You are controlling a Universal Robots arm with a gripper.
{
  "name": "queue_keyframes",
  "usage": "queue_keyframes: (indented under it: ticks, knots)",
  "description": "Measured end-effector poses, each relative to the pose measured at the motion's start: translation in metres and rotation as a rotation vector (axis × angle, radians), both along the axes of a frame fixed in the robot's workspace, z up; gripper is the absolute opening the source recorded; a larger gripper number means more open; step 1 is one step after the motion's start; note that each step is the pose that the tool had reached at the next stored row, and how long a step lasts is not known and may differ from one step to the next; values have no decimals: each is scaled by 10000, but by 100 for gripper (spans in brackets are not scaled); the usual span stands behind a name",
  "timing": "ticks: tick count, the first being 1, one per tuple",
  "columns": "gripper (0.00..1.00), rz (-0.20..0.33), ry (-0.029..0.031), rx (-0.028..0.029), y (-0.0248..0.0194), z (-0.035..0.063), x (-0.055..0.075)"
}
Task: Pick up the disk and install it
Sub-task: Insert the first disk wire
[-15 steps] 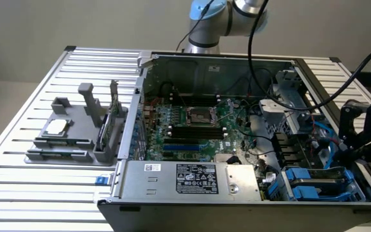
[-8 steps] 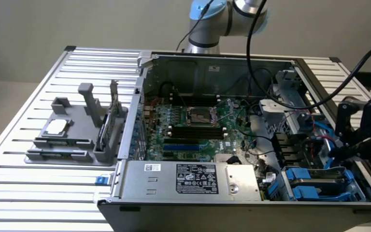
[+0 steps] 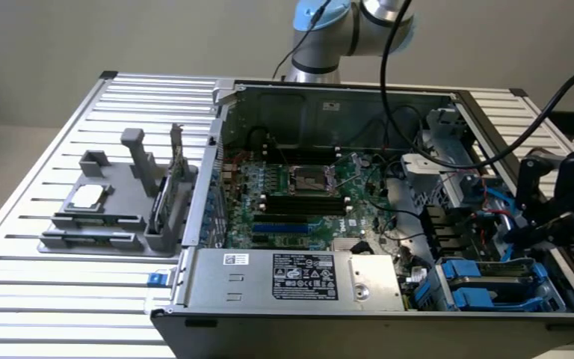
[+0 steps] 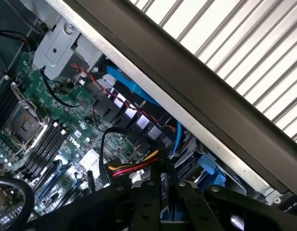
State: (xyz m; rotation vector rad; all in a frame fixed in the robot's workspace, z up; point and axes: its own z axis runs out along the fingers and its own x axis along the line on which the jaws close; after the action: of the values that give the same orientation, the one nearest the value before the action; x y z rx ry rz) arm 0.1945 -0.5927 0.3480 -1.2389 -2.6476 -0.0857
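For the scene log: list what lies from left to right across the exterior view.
Grey parts stand → motherboard → blue drive bay → gripper. The silver power-supply box is left out, since it overlaps the motherboard's span.
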Motion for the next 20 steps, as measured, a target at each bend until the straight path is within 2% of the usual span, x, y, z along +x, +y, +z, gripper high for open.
queue_keyframes:
  ticks: [6, 8, 12, 16, 18, 20]
  knots:
    - [16, -391, 53, -3, 1, 2, -11]
    - [16, -471, 134, -1, 1, 0, -13]
    - [16, -515, 356, -7, 1, 1, -16]
    - [16, -597, 539, -9, 1, 0, -17]
    - [16, -695, 604, -10, 1, 0, -18]
    - [16, -898, 632, -21, 1, 1, -17]
